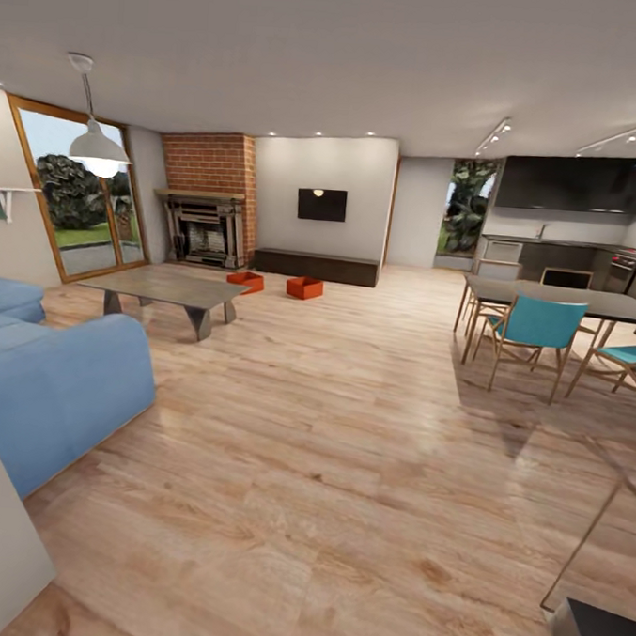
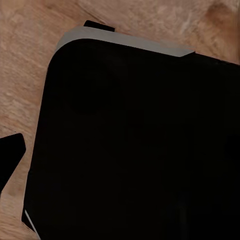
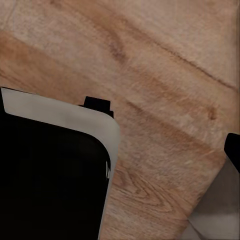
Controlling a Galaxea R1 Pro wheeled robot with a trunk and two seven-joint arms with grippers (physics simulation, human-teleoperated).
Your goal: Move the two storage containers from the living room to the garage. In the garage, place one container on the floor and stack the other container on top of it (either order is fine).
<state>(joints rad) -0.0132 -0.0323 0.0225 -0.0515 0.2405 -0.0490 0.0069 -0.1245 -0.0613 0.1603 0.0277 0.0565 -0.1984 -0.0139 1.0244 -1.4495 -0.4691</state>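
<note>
Both storage containers stand on the light wood plank floor of the living room, far ahead in the head view. One red-orange box [image 1: 246,282] sits just beyond the coffee table [image 1: 164,288]. The other box [image 1: 305,287] lies a little to its right, before the low dark cabinet [image 1: 316,266]. Both wrist views look down on plank floor and the robot's black base [image 2: 135,145]. A dark pointed tip [image 2: 10,157] juts in at the edge of the left wrist view, and a dark piece [image 3: 233,149] at the edge of the right wrist view. Neither shows how the jaws stand.
A blue sofa [image 1: 55,387] fills the near left. At the right stand a dining table [image 1: 564,300] and teal chairs [image 1: 533,336], with a glass-topped edge [image 1: 592,537] close by. A brick fireplace [image 1: 207,212] and glazed doors [image 1: 81,195] line the far left. Wide plank floor leads ahead.
</note>
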